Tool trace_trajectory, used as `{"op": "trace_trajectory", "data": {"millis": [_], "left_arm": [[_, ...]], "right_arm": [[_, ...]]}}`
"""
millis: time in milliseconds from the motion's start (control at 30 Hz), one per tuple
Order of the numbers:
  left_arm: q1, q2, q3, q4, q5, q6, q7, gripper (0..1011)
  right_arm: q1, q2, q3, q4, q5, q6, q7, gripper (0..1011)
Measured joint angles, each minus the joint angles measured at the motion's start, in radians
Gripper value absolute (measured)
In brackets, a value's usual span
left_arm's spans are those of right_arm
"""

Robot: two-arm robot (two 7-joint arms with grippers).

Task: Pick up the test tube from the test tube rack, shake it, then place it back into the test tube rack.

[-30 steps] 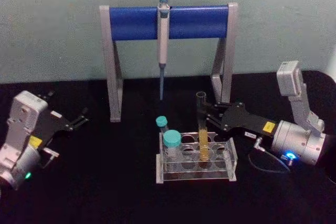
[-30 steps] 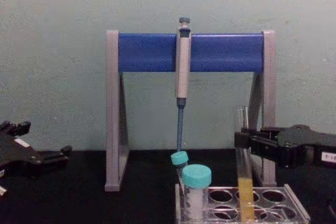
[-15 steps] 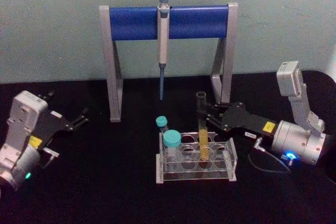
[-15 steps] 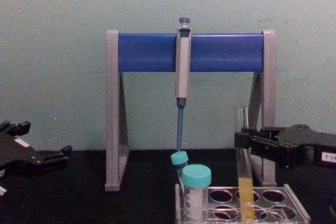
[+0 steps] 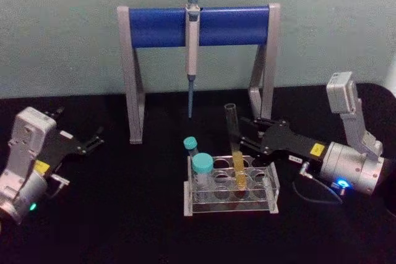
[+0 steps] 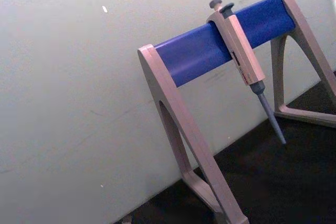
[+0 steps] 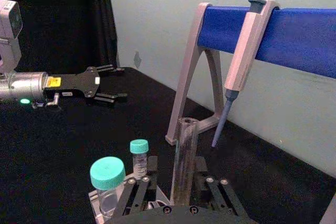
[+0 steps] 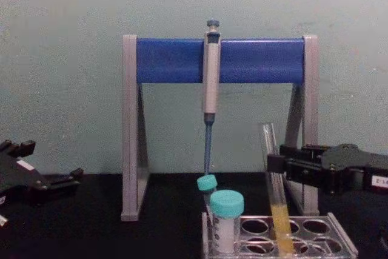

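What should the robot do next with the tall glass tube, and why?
Probably let go of it and draw back. The right gripper is opening around the test tube, which leans with its bottom in a hole of the test tube rack. It likely is back in the rack after shaking. The left gripper rests far off.

Surface: black table (image 5: 124,214)
Resting on it: test tube rack (image 5: 230,199); pipette stand (image 5: 133,78)

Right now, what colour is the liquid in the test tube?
Yellow-orange, filling the test tube's lower part; the head view shows it best.
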Motion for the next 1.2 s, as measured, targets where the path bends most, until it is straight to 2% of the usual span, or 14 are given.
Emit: {"op": "trace_trajectory", "data": {"millis": [67,167,267,400,667,867,1000,1067,1200], "left_arm": [[0.0,0.0,0.0,0.0,0.0,0.0,0.0,1001],[0.0,0.0,0.0,0.0,0.0,0.0,0.0,1001],[0.0,0.0,0.0,0.0,0.0,0.0,0.0,1001],[0.0,0.0,0.0,0.0,0.0,0.0,0.0,1001],[0.0,0.0,0.0,0.0,0.0,0.0,0.0,1001],[0.0,0.0,0.0,0.0,0.0,0.0,0.0,1001],[0.0,0.0,0.0,0.0,0.0,0.0,0.0,1001],[0.0,0.0,0.0,0.0,0.0,0.0,0.0,1001],[0.0,0.0,0.0,0.0,0.0,0.0,0.0,1001]], "right_arm": [[0.0,0.0,0.0,0.0,0.0,0.0,0.0,450],[0.0,0.0,0.0,0.0,0.0,0.0,0.0,596],[0.0,0.0,0.0,0.0,0.001,0.0,0.0,650],[0.0,0.0,0.0,0.0,0.001,0.0,0.0,813],[0.0,0.0,0.0,0.0,0.001,0.0,0.0,1000],[-0.006,0.001,0.005,-0.009,0.0,-0.008,-0.007,1000],[-0.033,0.006,0.032,-0.046,0.0,-0.035,-0.038,1000],[-0.059,0.012,0.056,-0.08,0.0,-0.051,-0.074,1000],[-0.115,0.021,0.11,-0.149,-0.019,-0.059,-0.185,1000]]}}
